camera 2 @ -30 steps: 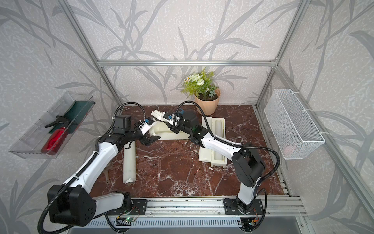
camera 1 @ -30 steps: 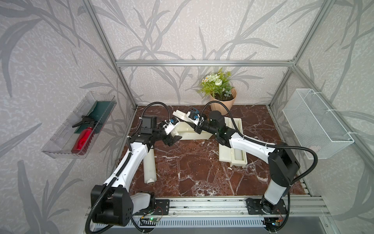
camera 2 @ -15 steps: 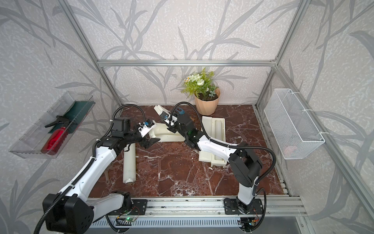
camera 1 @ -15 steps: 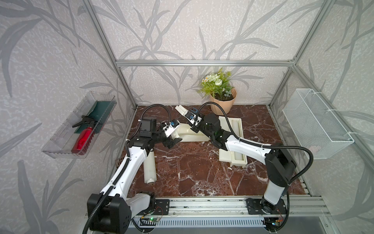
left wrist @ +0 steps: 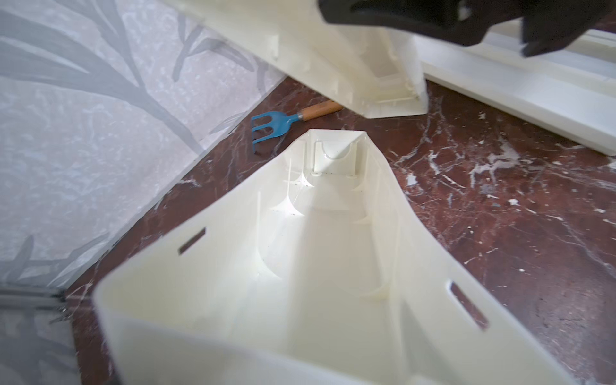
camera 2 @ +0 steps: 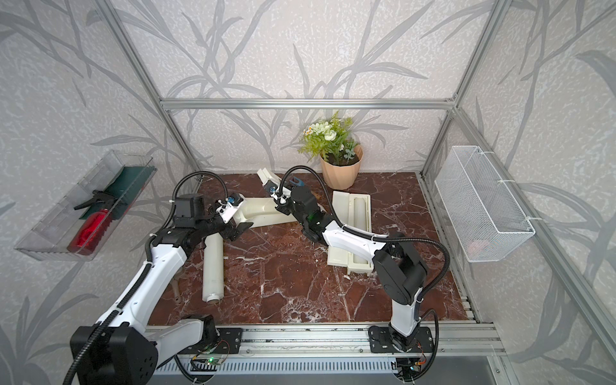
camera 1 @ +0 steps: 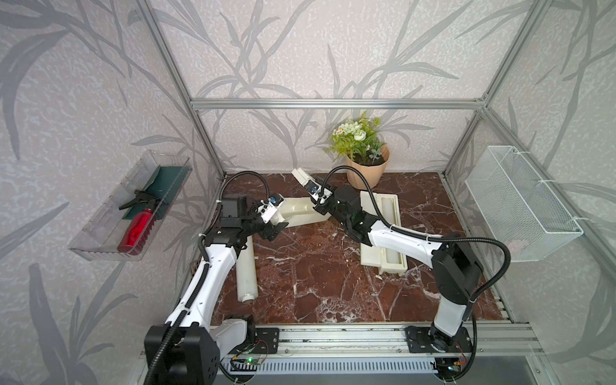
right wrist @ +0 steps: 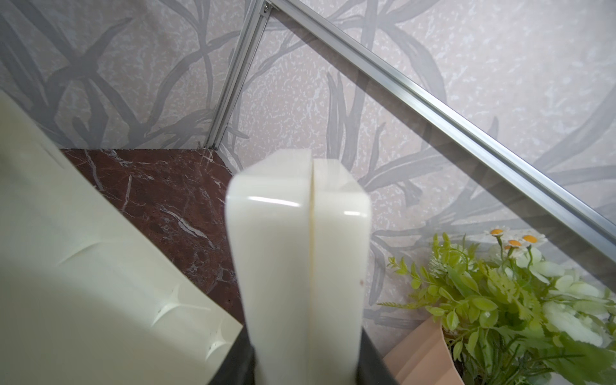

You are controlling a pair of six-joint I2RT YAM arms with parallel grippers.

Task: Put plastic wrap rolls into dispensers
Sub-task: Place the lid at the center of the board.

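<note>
Halfway, I reckon: one roll [camera 1: 388,208] already sits in the loaded dispenser [camera 1: 368,203]. My right pincer [camera 1: 316,199] is clamped on the lid [right wrist: 296,250] of the empty dispenser [left wrist: 316,266], holding it up. My left pincer [camera 1: 271,230] holds the body of that dispenser. The second roll [camera 1: 246,276] lies on the marble top [camera 1: 316,266] by my left arm.

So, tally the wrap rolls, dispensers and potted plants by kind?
Wrap rolls: 2
Dispensers: 2
Potted plants: 1
Total: 5
</note>
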